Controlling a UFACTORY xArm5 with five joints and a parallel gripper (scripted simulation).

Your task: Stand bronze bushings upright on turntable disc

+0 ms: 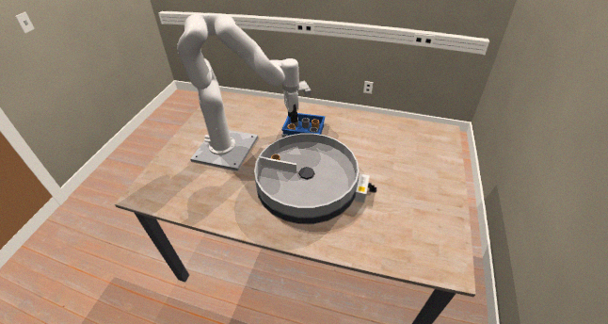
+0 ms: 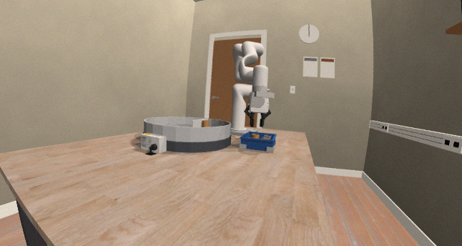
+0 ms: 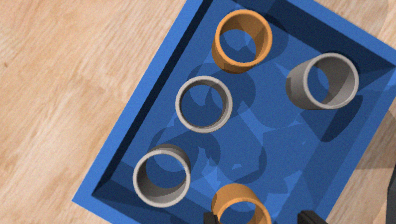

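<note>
So one shiny orange-bronze bushing is already standing on the grey turntable disc, away from the black hub, so that's one down. Two bronze ones are left in the blue plastic crate: one directly under the black two-finger pincer, the other at the far end. The pincer's about half open, holding nothing, hovering above the crate. Three grey steel bushings stay put.
</note>
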